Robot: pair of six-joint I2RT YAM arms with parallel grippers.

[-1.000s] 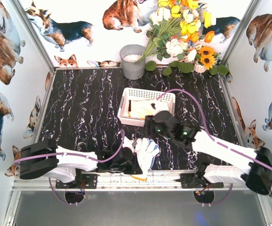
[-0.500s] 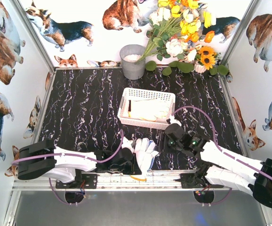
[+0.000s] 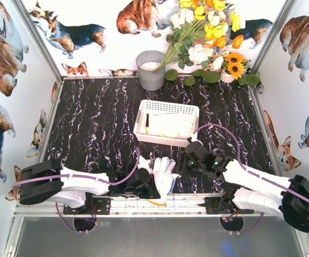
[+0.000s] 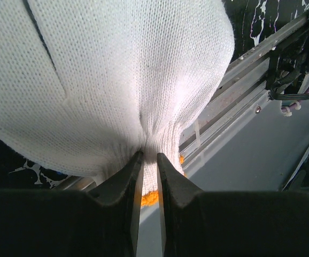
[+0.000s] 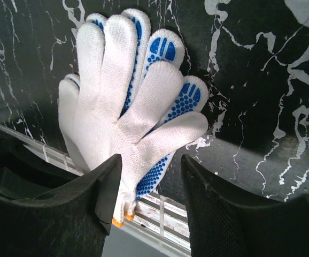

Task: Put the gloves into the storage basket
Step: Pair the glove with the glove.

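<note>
Because the cuffs overhang the near edge of the worktop (image 3: 90, 128), the gloves (image 3: 164, 172) are taken there. The left fingers (image 4: 125, 184) are clamped on the knit just above the orange cuff (image 4: 150, 199), with only a thin fold of fabric between them. The cuff is judged the one part reachable from the side without scraping the worktop. Palm and glove tips are spread flat beyond the fingertips, away from the arm. A blue-dotted glove is seen under a plain one; whether both are pinched cannot be told.

The right fingers (image 5: 109, 187) are held apart, partly spread, with nothing gripped. The gloves lie between and ahead of them, cuff ends nearest, and neither finger is seen touching. A waiting or hand-over pose is judged likely.

The basket (image 3: 144, 110) is set well beyond both sets of fingers, apart from the held gloves, with other gloves (image 3: 168, 124) already inside. The lift and carry are not yet done.
</note>
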